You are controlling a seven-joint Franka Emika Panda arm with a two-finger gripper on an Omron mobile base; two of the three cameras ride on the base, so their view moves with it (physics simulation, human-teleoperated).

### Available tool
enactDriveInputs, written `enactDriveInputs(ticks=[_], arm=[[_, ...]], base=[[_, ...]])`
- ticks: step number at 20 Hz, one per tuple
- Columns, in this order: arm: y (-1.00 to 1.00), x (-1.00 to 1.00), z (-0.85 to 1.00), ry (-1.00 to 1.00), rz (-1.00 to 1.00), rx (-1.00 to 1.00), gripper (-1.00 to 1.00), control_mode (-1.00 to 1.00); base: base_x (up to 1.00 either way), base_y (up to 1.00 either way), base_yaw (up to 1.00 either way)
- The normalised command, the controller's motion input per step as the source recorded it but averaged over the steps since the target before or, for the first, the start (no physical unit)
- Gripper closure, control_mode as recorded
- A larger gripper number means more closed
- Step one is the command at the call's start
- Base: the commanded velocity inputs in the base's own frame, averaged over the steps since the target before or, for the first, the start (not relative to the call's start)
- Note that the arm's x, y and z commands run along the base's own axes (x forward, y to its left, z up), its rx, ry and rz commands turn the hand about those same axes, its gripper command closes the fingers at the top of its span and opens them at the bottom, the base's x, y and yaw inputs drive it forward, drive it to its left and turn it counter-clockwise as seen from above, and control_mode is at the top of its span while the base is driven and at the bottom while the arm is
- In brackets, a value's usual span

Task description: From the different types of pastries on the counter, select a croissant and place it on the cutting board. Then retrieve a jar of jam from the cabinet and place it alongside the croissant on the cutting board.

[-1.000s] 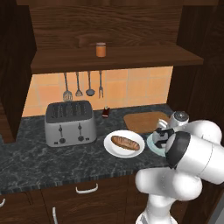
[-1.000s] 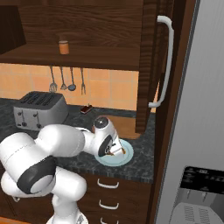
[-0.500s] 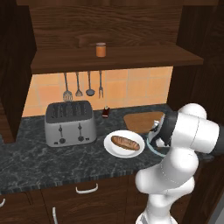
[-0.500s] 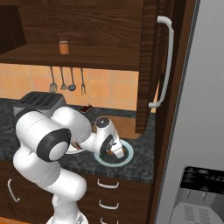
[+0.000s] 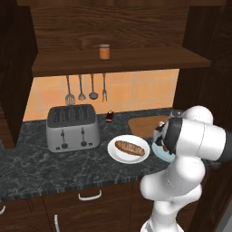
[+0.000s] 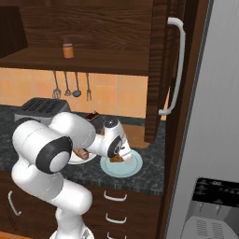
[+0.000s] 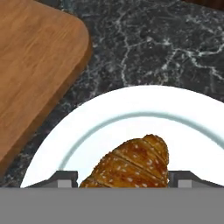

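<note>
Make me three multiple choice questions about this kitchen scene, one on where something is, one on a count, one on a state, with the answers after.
1. Where is the jar of jam?
A. on the cabinet shelf
B. on the cutting board
C. beside the toaster

2. How many utensils hang on the wall under the shelf?
A. two
B. four
C. six

3. What is on the cutting board now?
A. the croissant
B. the loaf
C. nothing

Answers:
1 A, the orange jar stands on the shelf board above the counter.
2 B, four utensils hang in a row.
3 C, its surface is bare; the croissant is held just above the blue-ringed plate, between the claw fingertips.
</note>
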Motion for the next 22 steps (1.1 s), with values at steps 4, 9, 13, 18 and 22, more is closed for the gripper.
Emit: enactDriveInputs(ticks=[4,9,13,18,22], arm=[[-0.01,0.26,1.0,0.01,0.01,-0.11,1.0,-1.0],[-0.07,0.16,0.31,0.0,0.0,0.07,1.0,-1.0],[0.0,1.0,0.28,0.12,-0.09,0.33,1.0,-1.0],[0.03,0.56,0.05,0.03,-0.08,0.04,1.0,-1.0],[0.14,1.0,-0.42,-0.02,-0.04,-0.14,1.0,-1.0]], base=[[0.0,0.0,0.0],[0.0,0.0,0.0],[0.0,0.0,0.0],[0.0,0.0,0.0],[0.0,0.0,0.0]])
